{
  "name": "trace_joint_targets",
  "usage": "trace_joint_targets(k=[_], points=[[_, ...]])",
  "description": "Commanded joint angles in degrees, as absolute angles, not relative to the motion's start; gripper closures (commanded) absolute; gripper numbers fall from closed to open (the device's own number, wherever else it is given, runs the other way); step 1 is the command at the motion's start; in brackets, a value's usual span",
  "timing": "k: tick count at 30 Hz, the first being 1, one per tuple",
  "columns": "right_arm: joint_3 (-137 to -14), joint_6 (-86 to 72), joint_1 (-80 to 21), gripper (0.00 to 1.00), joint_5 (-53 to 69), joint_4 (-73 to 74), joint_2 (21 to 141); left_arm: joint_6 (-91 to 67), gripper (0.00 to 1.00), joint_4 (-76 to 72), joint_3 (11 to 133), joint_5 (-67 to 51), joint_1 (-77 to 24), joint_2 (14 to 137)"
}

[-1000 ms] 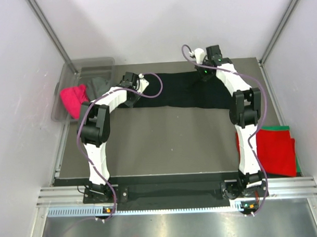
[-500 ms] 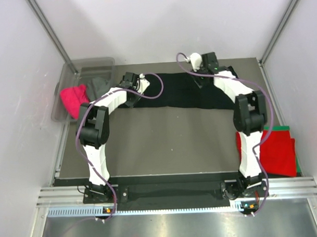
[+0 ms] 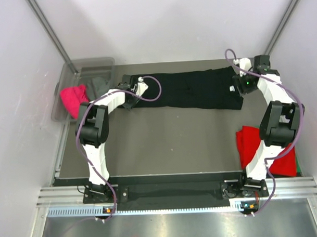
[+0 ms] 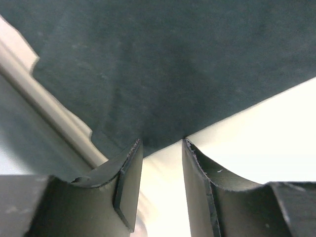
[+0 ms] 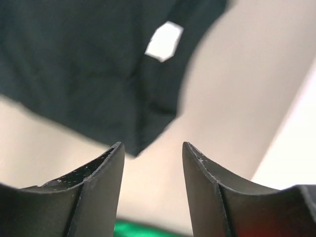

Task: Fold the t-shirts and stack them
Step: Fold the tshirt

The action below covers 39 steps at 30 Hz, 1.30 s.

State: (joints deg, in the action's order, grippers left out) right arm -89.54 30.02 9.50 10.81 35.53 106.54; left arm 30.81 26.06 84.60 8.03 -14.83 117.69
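The black t-shirt (image 3: pixel 194 88) lies folded into 1 long band across the far part of the table (image 3: pixel 164 144), at about 12 o'clock in the overhead view, its length running from 9 to 3 o'clock. The left gripper (image 3: pixel 129 100) is at the band's 9 o'clock end and the right gripper (image 3: pixel 238 87) at its 3 o'clock end. In the left wrist view the left gripper (image 4: pixel 161 143) stands moderately apart with only bright table between its 2 fingers (image 4: pixel 126 192); the shirt's (image 4: pixel 173 64) edge lies just past the tips and is not clamped. In the right wrist view the right gripper (image 5: pixel 152 145) is likewise parted and holds nothing; a corner of the shirt (image 5: pixel 84 64), bearing a small white label (image 5: pixel 164 41), lies just beyond the tips toward 11 o'clock. The red t-shirt (image 3: pixel 249 144) rests at about 4 o'clock on the table, partly hidden by the right arm, and a strip of the green t-shirt (image 5: pixel 148 231) shows at the bottom of the right wrist view. The clear tub (image 3: pixel 91 61) sits at 10 o'clock, holding the pink t-shirt (image 3: pixel 74 98) and the grey t-shirt (image 3: pixel 99 85).
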Motion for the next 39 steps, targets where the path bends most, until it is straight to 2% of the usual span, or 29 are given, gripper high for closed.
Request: trace_joint_targets(k=[1, 11, 18, 22, 25, 26, 28, 39], points=[[-88.07, 31.99, 9.14, 0.49, 15.29, 41.39, 106.34, 30.94, 0.57, 25.31, 84.64, 5.19, -13.71, 119.00], [-88.25, 32.43, 12.57, 0.46, 17.93, 44.03, 111.18, 29.71, 0.57, 26.98, 85.61, 3.43, -13.01, 120.06], [-87.89, 32.17, 13.09, 0.54, 18.63, 41.40, 114.78, 29.27, 0.57, 26.81, 84.90, 3.43, -13.01, 119.44], [-88.68, 32.34, 13.27, 0.63, 20.04, 41.57, 117.50, 29.18, 0.57, 26.63, 84.73, 4.13, -12.92, 119.36], [-88.68, 32.69, 13.27, 0.79, 20.13, 41.92, 118.65, 29.00, 0.57, 26.80, 84.64, 4.04, -12.92, 119.18], [-88.51, 32.87, 13.45, 0.91, 20.21, 41.92, 118.74, 29.00, 0.57, 26.72, 84.55, 4.04, -12.92, 119.01], [-87.89, 33.22, 13.80, 0.98, 20.04, 42.01, 118.22, 29.09, 0.57, 26.89, 84.55, 4.22, -12.92, 118.92], [-86.92, 34.72, 15.91, 0.99, 15.38, 42.19, 116.10, 34.52, 0.57, 28.65, 83.94, 2.38, -12.92, 116.19]])
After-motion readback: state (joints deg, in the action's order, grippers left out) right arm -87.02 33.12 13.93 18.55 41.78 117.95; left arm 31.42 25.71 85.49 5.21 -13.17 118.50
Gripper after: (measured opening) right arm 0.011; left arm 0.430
